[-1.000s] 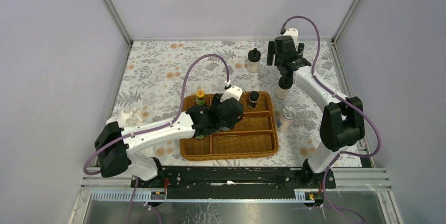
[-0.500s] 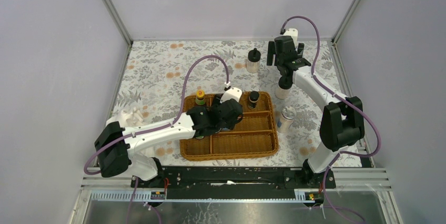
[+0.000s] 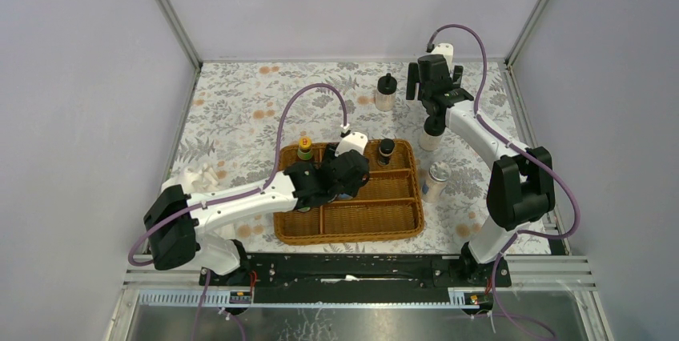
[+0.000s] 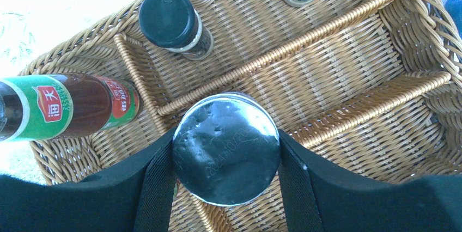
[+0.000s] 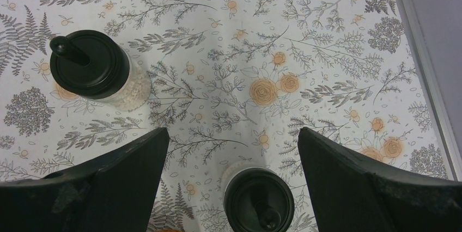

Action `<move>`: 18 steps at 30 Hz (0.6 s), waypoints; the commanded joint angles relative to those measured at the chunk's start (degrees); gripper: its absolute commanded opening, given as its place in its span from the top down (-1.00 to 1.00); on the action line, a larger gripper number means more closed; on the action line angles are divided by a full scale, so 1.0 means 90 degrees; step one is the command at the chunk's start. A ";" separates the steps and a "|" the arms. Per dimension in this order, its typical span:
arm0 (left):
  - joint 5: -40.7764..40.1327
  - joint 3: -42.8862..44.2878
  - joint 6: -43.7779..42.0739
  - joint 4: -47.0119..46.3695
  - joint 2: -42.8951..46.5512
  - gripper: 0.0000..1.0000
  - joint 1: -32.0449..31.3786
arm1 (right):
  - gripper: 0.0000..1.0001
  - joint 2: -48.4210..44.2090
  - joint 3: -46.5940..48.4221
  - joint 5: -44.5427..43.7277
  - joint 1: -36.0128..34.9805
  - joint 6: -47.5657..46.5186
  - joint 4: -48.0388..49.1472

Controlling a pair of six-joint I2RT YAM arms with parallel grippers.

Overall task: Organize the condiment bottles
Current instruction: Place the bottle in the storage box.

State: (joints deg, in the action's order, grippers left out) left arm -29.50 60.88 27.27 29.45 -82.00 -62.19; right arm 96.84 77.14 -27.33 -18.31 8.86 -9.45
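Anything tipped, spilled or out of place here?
Nothing stands out. No spill or tipped bottle: the left gripper holds a silver-lidded shaker over the wicker basket, and two cream jars stand upright below the open right gripper.

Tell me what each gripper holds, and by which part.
The left gripper holds the silver-lidded shaker, gripped on opposite sides of its lid. The right gripper is open and holds nothing.

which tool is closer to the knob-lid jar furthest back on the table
Right. The right tool hangs open just right of that jar; the left tool is over the basket, farther off, shut on a silver-lidded shaker.
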 commanded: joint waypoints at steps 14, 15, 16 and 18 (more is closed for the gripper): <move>-0.0133 -0.0075 0.0217 -0.0402 -0.0018 -0.20 0.0030 | -0.92 0.0094 0.0056 -0.0095 0.0045 -0.0037 0.0201; -0.0148 -0.0075 0.0224 -0.0400 -0.0027 -0.26 0.0035 | -0.92 0.0083 0.0061 -0.0093 0.0042 -0.0038 0.0198; -0.0160 -0.0075 0.0231 -0.0395 -0.0030 -0.29 0.0029 | -0.92 0.0089 0.0061 -0.0096 0.0042 -0.0036 0.0200; -0.0166 -0.0075 0.0228 -0.0387 -0.0039 -0.37 0.0035 | -0.92 0.0091 0.0061 -0.0096 0.0042 -0.0037 0.0201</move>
State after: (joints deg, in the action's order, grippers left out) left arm -29.61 60.64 28.05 29.06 -82.00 -62.19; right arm 97.60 77.14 -27.35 -18.31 8.84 -9.47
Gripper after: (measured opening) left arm 0.665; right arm 0.960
